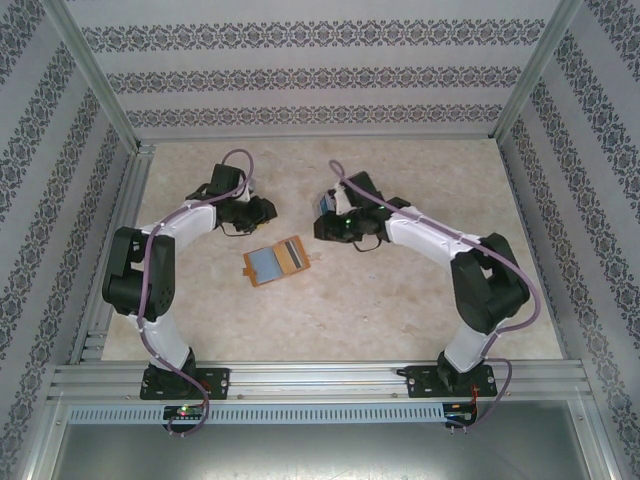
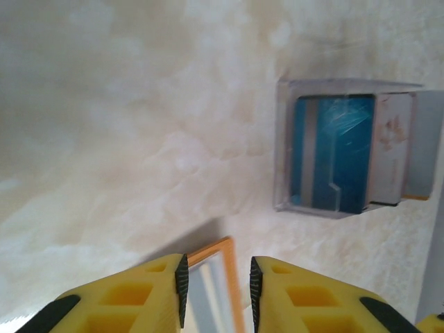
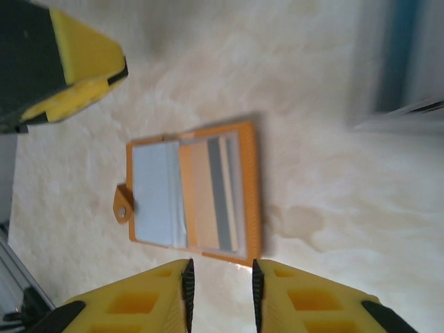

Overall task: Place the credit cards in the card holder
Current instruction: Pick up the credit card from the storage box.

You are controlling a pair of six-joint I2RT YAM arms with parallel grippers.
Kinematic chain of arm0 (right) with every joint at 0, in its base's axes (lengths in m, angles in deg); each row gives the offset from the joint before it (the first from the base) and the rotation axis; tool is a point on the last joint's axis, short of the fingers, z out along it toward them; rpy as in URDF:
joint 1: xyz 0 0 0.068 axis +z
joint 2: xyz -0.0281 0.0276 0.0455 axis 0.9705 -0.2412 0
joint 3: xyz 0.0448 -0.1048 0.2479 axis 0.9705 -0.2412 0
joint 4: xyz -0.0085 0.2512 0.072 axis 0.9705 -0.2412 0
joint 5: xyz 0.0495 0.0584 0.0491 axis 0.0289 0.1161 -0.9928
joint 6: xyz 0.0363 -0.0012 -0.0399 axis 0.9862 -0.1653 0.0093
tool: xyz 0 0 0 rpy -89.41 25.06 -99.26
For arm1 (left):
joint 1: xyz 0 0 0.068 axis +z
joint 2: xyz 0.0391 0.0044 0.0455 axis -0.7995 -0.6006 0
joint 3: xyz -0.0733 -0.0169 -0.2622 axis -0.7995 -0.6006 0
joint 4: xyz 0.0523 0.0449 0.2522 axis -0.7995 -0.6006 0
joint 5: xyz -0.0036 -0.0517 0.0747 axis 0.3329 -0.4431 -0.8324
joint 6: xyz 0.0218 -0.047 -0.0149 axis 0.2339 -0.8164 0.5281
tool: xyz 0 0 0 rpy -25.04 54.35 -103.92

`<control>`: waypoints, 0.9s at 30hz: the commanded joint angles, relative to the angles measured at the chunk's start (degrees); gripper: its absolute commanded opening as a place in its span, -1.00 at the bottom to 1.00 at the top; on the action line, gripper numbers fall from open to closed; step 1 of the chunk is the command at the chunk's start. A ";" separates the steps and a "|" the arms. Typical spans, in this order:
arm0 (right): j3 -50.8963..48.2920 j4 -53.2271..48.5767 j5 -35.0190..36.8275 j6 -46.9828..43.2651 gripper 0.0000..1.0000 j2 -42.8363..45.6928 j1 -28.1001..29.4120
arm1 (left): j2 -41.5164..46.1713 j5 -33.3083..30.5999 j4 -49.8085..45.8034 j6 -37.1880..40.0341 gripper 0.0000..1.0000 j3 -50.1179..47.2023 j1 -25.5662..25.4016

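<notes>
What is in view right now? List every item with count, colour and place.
card holder: one, orange, lying open at mid table with its pale pockets up
credit cards: at least two, blue and whitish, inside the clear tray; exact count unclear
clear tray: one, transparent, on the table beyond the card holder
table: one, beige marbled
walls: three, white with dark patterned bands, enclosing the table
arms: two, white and black, bases at the near edge
grippers: two, yellow fingers; left gripper and right gripper both open and empty, over the table near the card holder
</notes>
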 commanded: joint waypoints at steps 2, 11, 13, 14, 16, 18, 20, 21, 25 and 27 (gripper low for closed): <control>1.30 -4.02 -1.07 0.37 -0.36 3.88 -5.59 | -3.38 2.51 -2.42 -2.47 -0.34 5.82 -1.22; 10.64 -14.56 -1.37 -4.24 -0.30 -0.34 -15.18 | -12.32 5.88 -8.15 -3.99 -0.28 19.98 -5.16; 12.76 -16.50 -0.79 -5.27 -0.30 -2.19 -15.75 | -13.80 6.09 -8.48 -4.03 -0.26 21.49 -5.84; 13.72 -16.99 -0.80 -5.51 -0.30 -3.14 -16.01 | -14.59 6.46 -8.32 -4.18 -0.25 21.95 -6.11; 15.78 -17.91 -1.26 -5.96 -0.28 -5.65 -16.51 | -15.93 7.67 -7.47 -4.87 -0.24 22.40 -6.63; 18.85 -19.61 -1.95 -6.78 -0.27 -8.94 -16.88 | -17.04 8.69 -6.70 -5.37 -0.23 22.59 -7.05; 22.03 -21.22 -2.56 -7.45 -0.26 -11.85 -16.96 | -17.49 8.92 -6.76 -5.07 -0.22 22.49 -7.32; 23.63 -21.99 -2.83 -7.72 -0.25 -13.27 -16.90 | -17.60 8.97 -6.85 -4.81 -0.22 22.44 -7.44; 29.68 -24.86 -3.50 -8.68 -0.21 -18.36 -16.76 | -17.91 10.04 -6.95 -4.20 -0.17 22.75 -7.44; 32.93 -27.44 -1.83 -9.73 -0.19 -20.87 -16.72 | -18.50 10.70 -7.28 -3.83 -0.16 23.20 -7.36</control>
